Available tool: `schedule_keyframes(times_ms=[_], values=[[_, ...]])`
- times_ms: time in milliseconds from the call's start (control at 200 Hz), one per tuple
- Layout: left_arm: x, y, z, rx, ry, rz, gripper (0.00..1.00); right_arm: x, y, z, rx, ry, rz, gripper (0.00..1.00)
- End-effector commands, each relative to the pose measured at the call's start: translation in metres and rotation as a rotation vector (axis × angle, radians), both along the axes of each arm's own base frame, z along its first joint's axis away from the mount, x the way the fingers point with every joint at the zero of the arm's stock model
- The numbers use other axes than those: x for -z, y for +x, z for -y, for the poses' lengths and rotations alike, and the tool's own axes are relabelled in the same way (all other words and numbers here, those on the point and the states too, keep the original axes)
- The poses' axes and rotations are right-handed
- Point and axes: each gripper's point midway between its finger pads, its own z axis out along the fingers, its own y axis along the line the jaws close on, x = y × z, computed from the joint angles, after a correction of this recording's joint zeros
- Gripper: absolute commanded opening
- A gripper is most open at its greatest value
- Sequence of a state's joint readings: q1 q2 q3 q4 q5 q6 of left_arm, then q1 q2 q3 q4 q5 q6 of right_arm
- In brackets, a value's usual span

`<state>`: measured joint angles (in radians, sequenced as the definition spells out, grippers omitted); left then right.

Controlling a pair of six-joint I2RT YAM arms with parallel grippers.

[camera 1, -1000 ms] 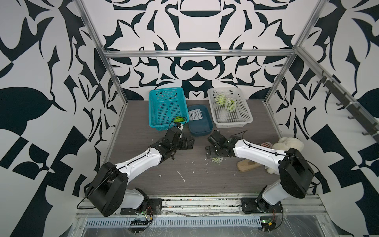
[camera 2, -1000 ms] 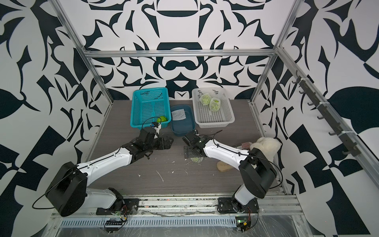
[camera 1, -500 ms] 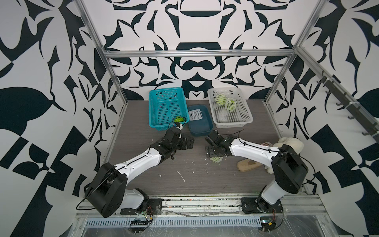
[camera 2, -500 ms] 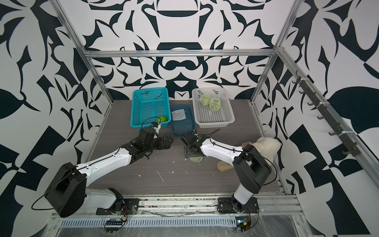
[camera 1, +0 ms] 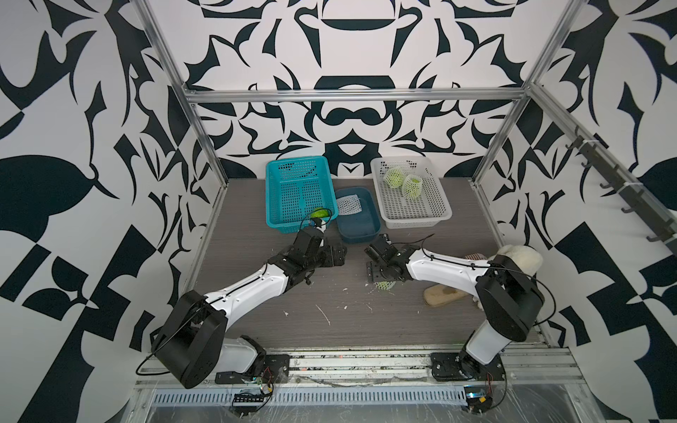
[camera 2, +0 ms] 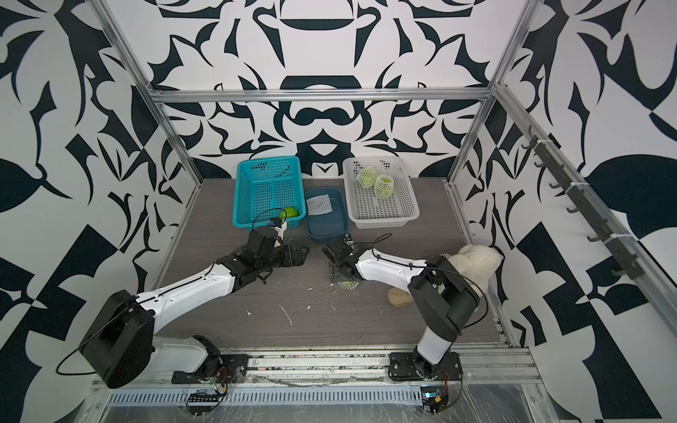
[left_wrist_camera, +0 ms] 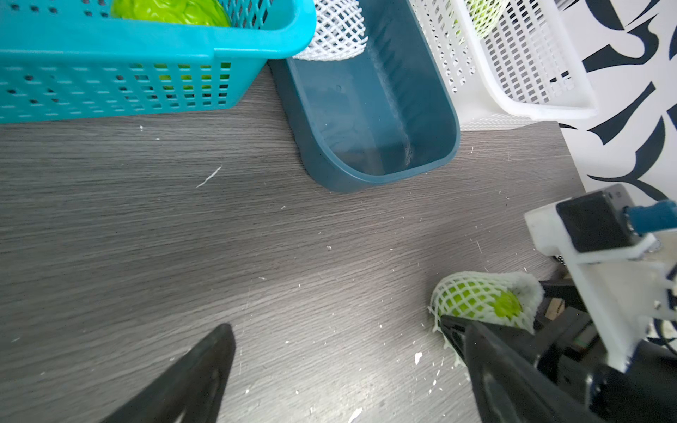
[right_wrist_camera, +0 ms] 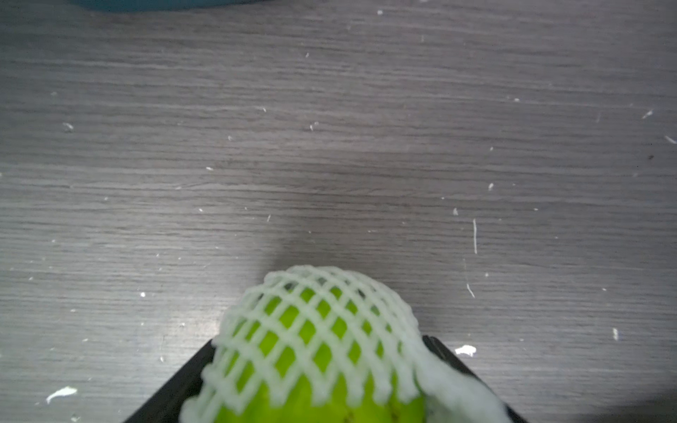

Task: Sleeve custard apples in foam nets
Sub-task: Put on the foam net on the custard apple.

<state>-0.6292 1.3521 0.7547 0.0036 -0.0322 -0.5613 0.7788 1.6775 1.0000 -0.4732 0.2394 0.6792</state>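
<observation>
My right gripper (camera 1: 383,281) (right_wrist_camera: 318,340) is low over the table and shut on a custard apple (right_wrist_camera: 311,366) wrapped in a white foam net (left_wrist_camera: 476,293); both fingers press the net's sides. To its left my left gripper (camera 1: 339,252) (left_wrist_camera: 335,326) stands open with nothing between its fingers, one finger (left_wrist_camera: 487,351) close beside that netted fruit. A bare custard apple (camera 1: 319,212) (left_wrist_camera: 168,11) lies in the teal basket (camera 1: 271,197). One flat foam net (camera 1: 350,205) (left_wrist_camera: 335,33) rests in the dark blue tray (camera 1: 361,234). Two netted custard apples (camera 1: 395,178) (camera 1: 411,185) sit in the white basket (camera 1: 417,218).
A cream plush toy (camera 1: 520,256) and a tan pad (camera 1: 439,295) lie at the right, by the right arm. White foam crumbs (camera 1: 324,315) are scattered on the grey wood table. The three containers stand in a row at the back.
The right gripper's jaws have narrowed onto the netted custard apple, and that arm has shifted slightly to the left. The left arm has not moved.
</observation>
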Motion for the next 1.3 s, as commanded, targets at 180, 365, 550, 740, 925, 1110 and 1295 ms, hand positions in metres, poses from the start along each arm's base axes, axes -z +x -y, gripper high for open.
schedule_keyframes(times_ms=[180,365,550,740,925,1110,1295], values=[[0.001,-0.001,-0.001,0.006,-0.015,-0.008,1.00,0.014,-0.016,0.016,0.005,-0.056,-0.050,0.96],[-0.001,-0.001,0.000,0.008,-0.020,-0.004,1.00,-0.008,-0.014,0.010,-0.001,-0.006,-0.025,0.99],[-0.001,0.000,-0.001,0.005,-0.022,-0.003,1.00,-0.030,-0.017,0.015,-0.018,-0.013,-0.012,0.98],[-0.001,0.000,0.000,0.009,-0.027,-0.007,1.00,-0.054,-0.020,0.015,-0.046,0.029,0.031,0.99],[-0.003,0.000,0.001,0.008,-0.038,-0.009,1.00,-0.054,-0.020,0.011,-0.066,0.055,0.036,0.99],[-0.003,-0.001,0.001,0.007,-0.040,-0.013,1.00,-0.039,-0.017,0.002,-0.082,0.089,0.025,0.95],[-0.004,-0.001,0.000,0.001,-0.039,-0.012,1.00,-0.025,-0.013,0.006,-0.051,0.076,0.008,0.92]])
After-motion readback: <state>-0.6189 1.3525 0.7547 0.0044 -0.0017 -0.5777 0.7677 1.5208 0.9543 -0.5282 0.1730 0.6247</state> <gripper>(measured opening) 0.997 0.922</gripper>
